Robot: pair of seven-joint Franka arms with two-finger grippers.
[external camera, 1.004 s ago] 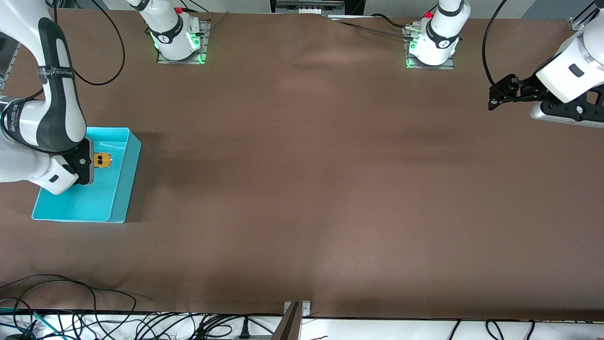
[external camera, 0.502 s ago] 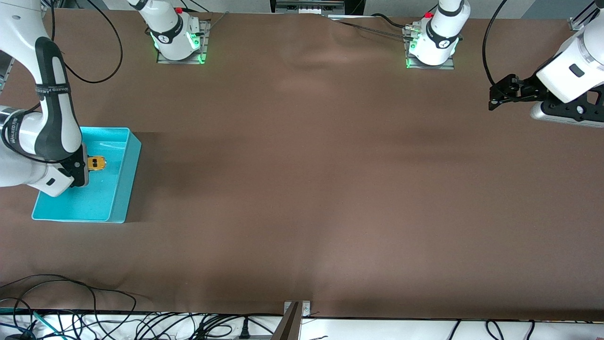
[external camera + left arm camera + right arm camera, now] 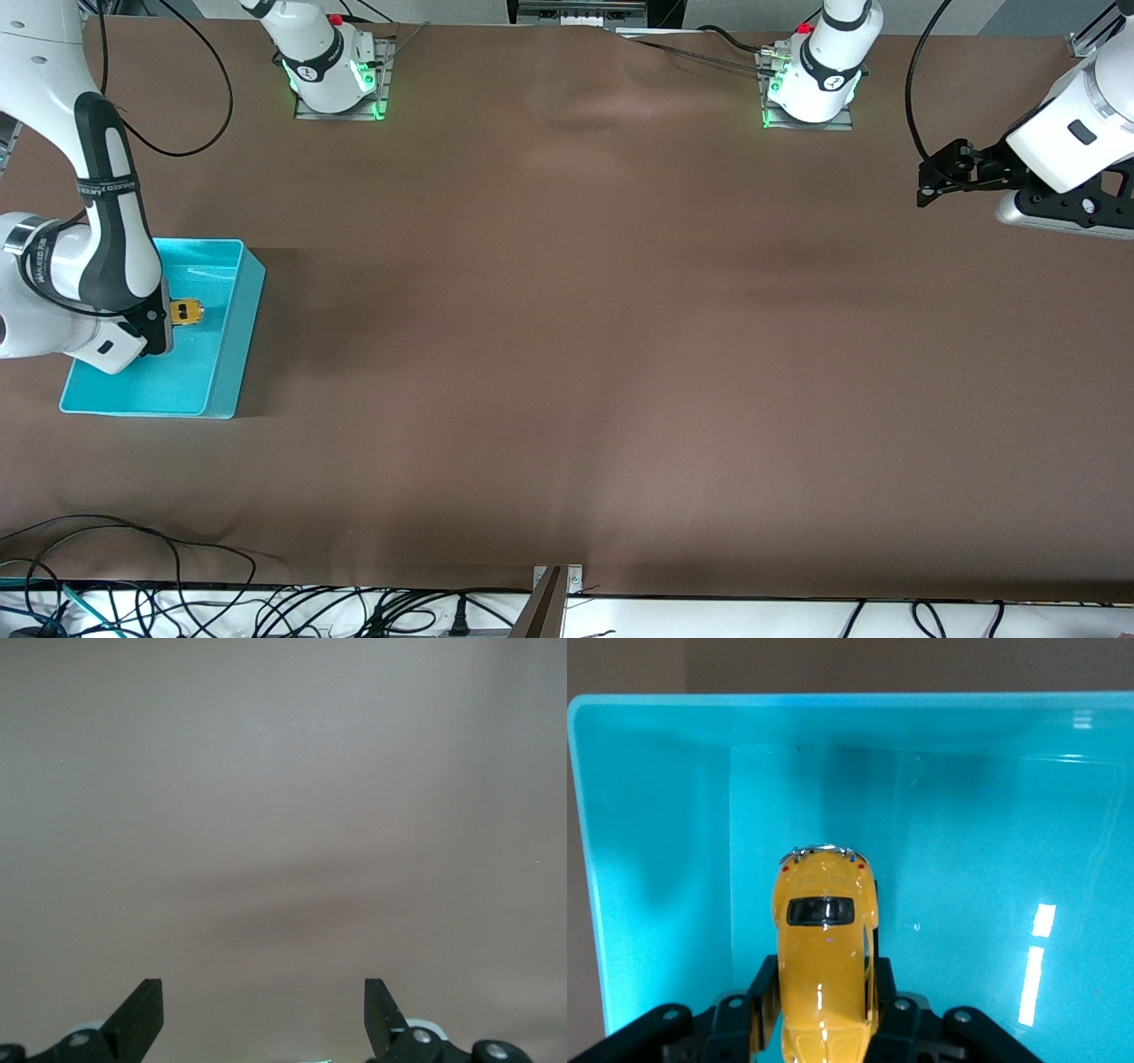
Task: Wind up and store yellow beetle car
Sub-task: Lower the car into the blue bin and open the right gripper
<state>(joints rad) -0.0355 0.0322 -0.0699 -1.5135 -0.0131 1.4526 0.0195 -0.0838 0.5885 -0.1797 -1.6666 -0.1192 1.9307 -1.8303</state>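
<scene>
The yellow beetle car (image 3: 185, 311) (image 3: 824, 948) sits between the black fingers of my right gripper (image 3: 824, 992), which is shut on its sides. The car hangs inside the turquoise bin (image 3: 235, 346) (image 3: 992, 780) at the right arm's end of the table; whether it touches the bin floor I cannot tell. In the front view the right wrist hides most of that gripper. My left gripper (image 3: 926, 182) (image 3: 263, 1014) waits open over bare table at the left arm's end, nothing between its fingers.
The brown table cover (image 3: 576, 354) stretches between the two arms. Both arms come in from opposite ends of the table. Cables (image 3: 133, 585) lie along the nearest edge.
My right gripper has carried the car a little deeper into the bin. The left arm has not moved.
</scene>
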